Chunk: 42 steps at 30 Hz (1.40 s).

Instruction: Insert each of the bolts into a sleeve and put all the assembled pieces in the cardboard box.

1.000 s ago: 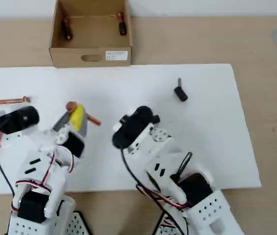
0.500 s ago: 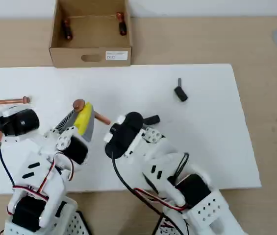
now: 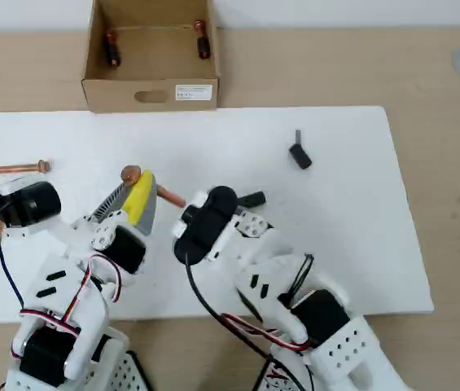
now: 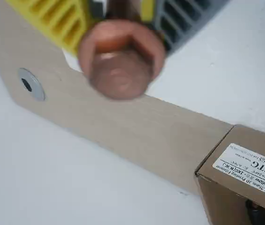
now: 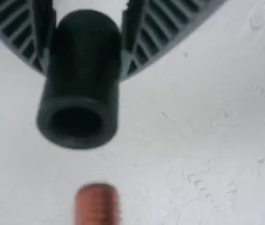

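Where white sheet [image 3: 352, 244] covers wooden table [image 3: 441, 90], cardboard box [image 3: 111, 94] beyond.

- High view: bright, even light from overhead; the white sheet [image 3: 213, 138] on the desk [image 3: 425, 73] shows no glare.
- Shadows are soft and short: faint ones close under the arms, and a thin dark edge beside the loose sleeve [image 3: 299, 155].
- The cardboard box [image 3: 151, 94] is dimmer inside, along its walls.
- Left wrist view: the bolt [image 4: 120, 61] in the jaws carries a dull sheen, and the box's side face lies in shade.
- Right wrist view: the held sleeve [image 5: 80, 84] has a black bore, and the sheet behind it is dimmer but evenly lit.
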### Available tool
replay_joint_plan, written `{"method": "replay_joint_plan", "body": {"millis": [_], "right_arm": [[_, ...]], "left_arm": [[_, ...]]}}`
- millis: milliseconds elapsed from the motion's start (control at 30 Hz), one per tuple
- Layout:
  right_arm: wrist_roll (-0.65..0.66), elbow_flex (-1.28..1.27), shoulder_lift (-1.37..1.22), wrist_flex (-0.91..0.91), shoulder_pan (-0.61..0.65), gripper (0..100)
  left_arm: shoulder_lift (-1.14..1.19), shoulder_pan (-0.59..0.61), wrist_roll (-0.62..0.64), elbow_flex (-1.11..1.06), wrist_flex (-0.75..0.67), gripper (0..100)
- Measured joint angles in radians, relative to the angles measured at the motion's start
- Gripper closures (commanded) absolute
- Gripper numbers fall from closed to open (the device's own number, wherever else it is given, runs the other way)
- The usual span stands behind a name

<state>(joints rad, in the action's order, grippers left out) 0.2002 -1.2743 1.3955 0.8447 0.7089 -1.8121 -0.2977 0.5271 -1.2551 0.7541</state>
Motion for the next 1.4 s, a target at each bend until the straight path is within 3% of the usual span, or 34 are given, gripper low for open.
{"method": "replay_joint_plan", "body": {"millis": [1067,1400], "right_arm": [[0.049,0.000,0.000,-0.035,0.037,98.9],[0.051,-0.002,0.000,-0.034,0.038,98.9]], "left_arm": [[-0.003,-0.072,-0.003,0.000,0.069,100],[-0.009,-0.107,-0.066,0.002,0.098,100]]}}
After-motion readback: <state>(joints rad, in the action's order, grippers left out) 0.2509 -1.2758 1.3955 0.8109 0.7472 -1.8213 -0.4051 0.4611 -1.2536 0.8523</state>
